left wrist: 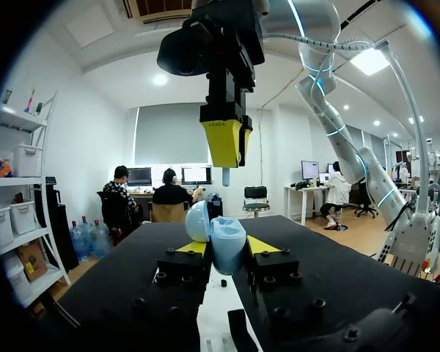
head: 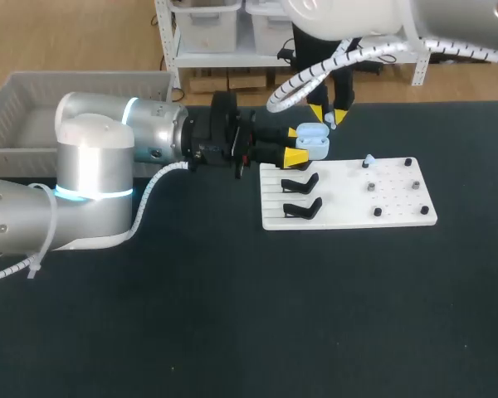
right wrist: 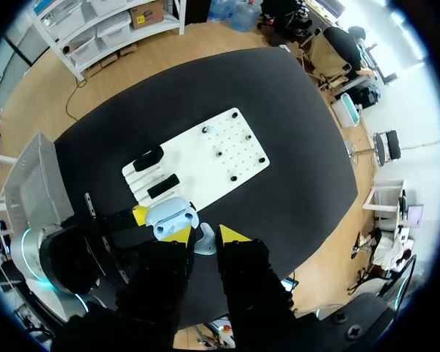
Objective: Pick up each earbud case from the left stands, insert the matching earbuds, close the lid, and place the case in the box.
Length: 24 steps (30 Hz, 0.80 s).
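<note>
**Step in hand: seating an earbud in the open case.**

1. Position. The left end effector (head: pixel 299 144) is clamped from two sides on the light blue earbud case (head: pixel 314 141). It holds the case off the table (head: pixel 232 315), just above the centre of the frame, at the upper left corner of the white board (head: pixel 349 217). The lid stands open.
2. The right end effector (head: pixel 330 116) hangs higher than the case and off to one side of it. Its fingers are closed on one earbud (left wrist: pixel 226 176), stem pointing down. Earbud and case are apart.
3. Procedure, as judged from this position:
   - Centre the stem over the matching socket before descending. The lid side of the case must stay clear of the path.
   - Descend vertically and slowly, because a tilted stem is likely to catch on the socket rim.
   - Hold the left clamp rigid so that the case does not rotate under the push.
   - Part the right fingers only once the earbud is seated.
4. A second earbud (head: pixel 369 159) sits on the board, right of centre. The box (head: pixel 8 91) lies at the upper left of the frame.
</note>
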Available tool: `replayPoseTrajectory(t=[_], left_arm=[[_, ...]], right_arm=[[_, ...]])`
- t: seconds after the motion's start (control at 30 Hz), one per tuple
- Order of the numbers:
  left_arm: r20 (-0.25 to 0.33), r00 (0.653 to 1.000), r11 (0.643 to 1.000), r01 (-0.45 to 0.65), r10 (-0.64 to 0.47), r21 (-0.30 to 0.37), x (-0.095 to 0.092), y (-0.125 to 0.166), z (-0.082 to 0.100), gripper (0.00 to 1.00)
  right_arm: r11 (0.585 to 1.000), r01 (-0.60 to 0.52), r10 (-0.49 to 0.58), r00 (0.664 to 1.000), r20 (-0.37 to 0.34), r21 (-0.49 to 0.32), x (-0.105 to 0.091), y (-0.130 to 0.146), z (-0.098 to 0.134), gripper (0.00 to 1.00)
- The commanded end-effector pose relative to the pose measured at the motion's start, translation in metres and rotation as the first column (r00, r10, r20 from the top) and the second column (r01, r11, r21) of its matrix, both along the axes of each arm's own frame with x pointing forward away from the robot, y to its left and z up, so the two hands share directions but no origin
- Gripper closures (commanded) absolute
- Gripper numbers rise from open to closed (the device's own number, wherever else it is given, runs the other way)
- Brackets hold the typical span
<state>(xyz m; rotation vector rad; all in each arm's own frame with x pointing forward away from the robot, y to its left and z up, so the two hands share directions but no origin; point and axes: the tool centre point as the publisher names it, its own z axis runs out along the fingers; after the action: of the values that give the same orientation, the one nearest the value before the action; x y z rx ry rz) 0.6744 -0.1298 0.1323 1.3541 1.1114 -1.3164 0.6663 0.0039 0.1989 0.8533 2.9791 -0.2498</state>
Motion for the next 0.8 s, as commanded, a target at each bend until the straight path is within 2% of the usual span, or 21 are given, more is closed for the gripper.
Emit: replayPoseTrajectory(t=[0.03,0.2,0.33,0.8], left_arm=[[0.003,1.000,1.000,-0.007,0.007,-0.002,-0.002,0.000,0.000,1.00],[0.003,1.000,1.000,-0.007,0.007,-0.002,-0.002,0.000,0.000,1.00],[0.003,1.000,1.000,-0.007,0.007,-0.002,-0.002,0.000,0.000,1.00],[0.003,1.000,1.000,-0.007,0.007,-0.002,-0.002,0.000,0.000,1.00]], right_arm=[[0.994,0.104,-0.103,0.994,0.037,-0.042,-0.001,0.012,-0.002,1.00],[0.973,0.224,-0.220,0.973,0.062,-0.062,0.001,0.017,0.001,1.00],[0.960,0.276,-0.274,0.960,0.053,-0.049,0.001,0.020,0.001,1.00],[0.946,0.323,-0.322,0.946,0.026,-0.035,0.001,0.023,-0.016,1.00]])
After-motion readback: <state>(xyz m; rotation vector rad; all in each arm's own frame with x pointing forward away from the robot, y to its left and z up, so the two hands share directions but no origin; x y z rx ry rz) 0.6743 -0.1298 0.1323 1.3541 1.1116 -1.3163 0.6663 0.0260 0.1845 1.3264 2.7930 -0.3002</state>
